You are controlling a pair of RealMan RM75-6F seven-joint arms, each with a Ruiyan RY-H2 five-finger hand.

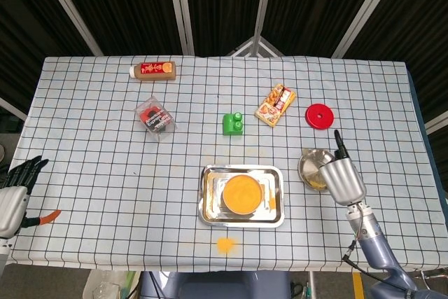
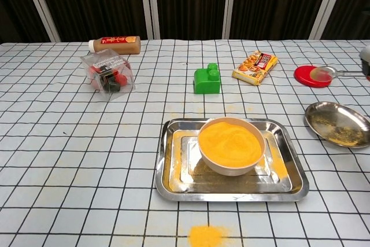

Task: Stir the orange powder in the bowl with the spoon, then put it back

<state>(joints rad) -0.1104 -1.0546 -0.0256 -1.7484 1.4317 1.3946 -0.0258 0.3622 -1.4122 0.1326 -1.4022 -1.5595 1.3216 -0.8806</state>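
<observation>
A white bowl (image 1: pixel 242 193) (image 2: pixel 231 142) heaped with orange powder stands in a steel tray (image 1: pixel 208 204) (image 2: pixel 173 177) near the table's front edge. My right hand (image 1: pixel 342 178) has left the bowl and hovers at the right, over a small round metal plate (image 1: pixel 311 166) (image 2: pixel 338 124) dusted with powder. It holds the metal spoon (image 2: pixel 321 74) by the handle; in the chest view the spoon's bowl hangs in the air above the plate and only a sliver of the right hand (image 2: pixel 365 62) shows at the edge. My left hand (image 1: pixel 14 192) hovers over the table's front left corner, fingers apart, holding nothing.
A spill of orange powder (image 1: pixel 225 244) lies in front of the tray. Further back are a green block (image 1: pixel 233 124), a snack pack (image 1: pixel 275 104), a red disc (image 1: pixel 319 115), a clear box of small parts (image 1: pixel 154 117) and a brown bottle (image 1: pixel 152 70) on its side.
</observation>
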